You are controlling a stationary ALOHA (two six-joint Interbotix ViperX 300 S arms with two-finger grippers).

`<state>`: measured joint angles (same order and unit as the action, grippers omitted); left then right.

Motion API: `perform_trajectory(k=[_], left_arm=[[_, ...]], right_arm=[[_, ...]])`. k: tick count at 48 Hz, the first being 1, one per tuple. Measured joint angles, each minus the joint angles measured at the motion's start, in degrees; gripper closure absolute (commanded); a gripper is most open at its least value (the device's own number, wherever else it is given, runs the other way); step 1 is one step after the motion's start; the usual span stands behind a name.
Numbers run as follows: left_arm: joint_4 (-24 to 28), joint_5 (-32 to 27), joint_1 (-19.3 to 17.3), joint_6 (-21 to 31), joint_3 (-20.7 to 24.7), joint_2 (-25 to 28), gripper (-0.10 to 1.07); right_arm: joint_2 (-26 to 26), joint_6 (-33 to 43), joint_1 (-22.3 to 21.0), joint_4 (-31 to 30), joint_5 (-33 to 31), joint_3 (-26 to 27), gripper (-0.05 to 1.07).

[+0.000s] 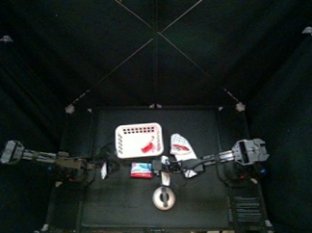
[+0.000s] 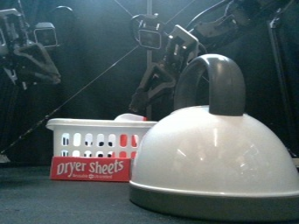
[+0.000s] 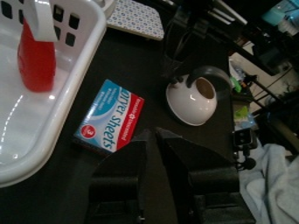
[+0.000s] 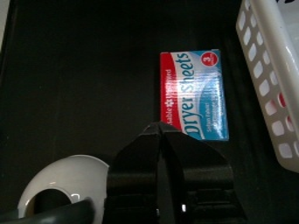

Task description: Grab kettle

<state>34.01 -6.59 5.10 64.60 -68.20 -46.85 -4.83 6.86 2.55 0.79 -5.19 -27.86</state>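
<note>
The kettle (image 1: 163,196) is a small round white pot with a dark arched handle. It stands near the table's front edge and fills the front view (image 2: 211,162). My left gripper (image 1: 112,168) hangs to its far left, shut and empty. In the left wrist view the left gripper (image 3: 158,140) is well short of the kettle (image 3: 193,96). My right gripper (image 1: 189,167) hangs behind the kettle, slightly to its left, shut and empty. In the right wrist view the right gripper (image 4: 155,138) is beside the kettle (image 4: 65,184), not touching it.
A red and blue dryer sheets box (image 1: 142,170) lies between the grippers, in front of a white perforated basket (image 1: 140,138). The basket holds a red bottle (image 3: 38,57). A long white item with red marks (image 1: 182,146) lies to the right of the basket.
</note>
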Motion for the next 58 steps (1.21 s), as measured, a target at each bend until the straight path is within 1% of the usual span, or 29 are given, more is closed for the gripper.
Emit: perform_trajectory(k=[6,11,19,23,27,32,36,47,53,58], left_arm=[[0.0,0.1,0.1,0.1,-0.4,-0.1,0.38],[0.1,1.4,0.3,0.0,-0.8,0.1,0.38],[1.4,7.0,0.4,0.0,-1.2,0.8,0.38],[3.2,9.1,0.0,-0.1,-1.2,1.1,0.38],[5.3,10.3,-1.1,-0.6,-1.1,1.1,0.38],[6.5,10.8,-3.3,-1.7,-1.0,1.4,0.38],[6.9,10.9,-5.4,-3.1,-0.7,2.1,0.38],[6.9,11.1,-11.2,-8.6,2.3,4.1,0.38],[6.9,11.1,-12.6,-12.7,4.0,4.0,0.38],[6.9,11.1,-13.2,-15.2,4.8,4.0,0.38]], right_arm=[[0.1,0.0,0.1,0.4,0.0,0.1,0.7],[0.5,0.0,0.4,0.4,0.0,-0.2,0.7],[2.6,0.1,1.4,1.2,0.1,-2.1,0.69],[4.7,0.2,2.5,3.2,0.1,-3.6,0.69],[6.9,0.4,3.7,6.9,-1.0,-4.7,0.69],[9.2,0.3,5.2,13.1,-4.3,-4.8,0.69],[10.4,0.3,5.3,18.2,-7.8,-4.5,0.69],[10.7,1.0,5.1,29.9,-16.4,-1.9,0.69],[10.6,4.8,4.8,33.5,-22.4,-0.9,0.69],[10.6,12.0,3.8,32.4,-27.7,0.2,0.69]])
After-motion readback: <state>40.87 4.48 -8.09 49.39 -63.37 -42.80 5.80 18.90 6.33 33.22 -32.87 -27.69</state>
